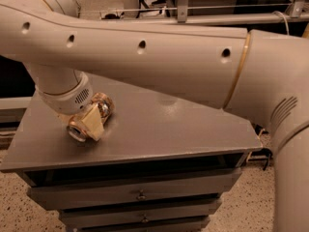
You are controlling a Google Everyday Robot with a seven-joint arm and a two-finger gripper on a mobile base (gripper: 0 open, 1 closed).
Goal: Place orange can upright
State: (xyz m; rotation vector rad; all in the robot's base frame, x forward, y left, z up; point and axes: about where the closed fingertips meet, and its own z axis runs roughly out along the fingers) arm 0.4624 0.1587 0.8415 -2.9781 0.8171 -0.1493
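The orange can [82,126] is a shiny orange-gold can lying on its side at the left of the grey cabinet top [164,129], one round end facing the front left. My gripper [91,120] hangs from the big cream arm and sits right over the can. One cream finger [92,122] lies across the can's front side, with the can's body showing on both sides of it. The other finger is hidden behind the can. The can still rests on or just above the surface.
The grey cabinet has drawers with small knobs [141,195] below its top. The cream arm [159,52] spans the whole view above the surface. A speckled floor [251,202] lies around the cabinet, and metal rails [193,13] run behind.
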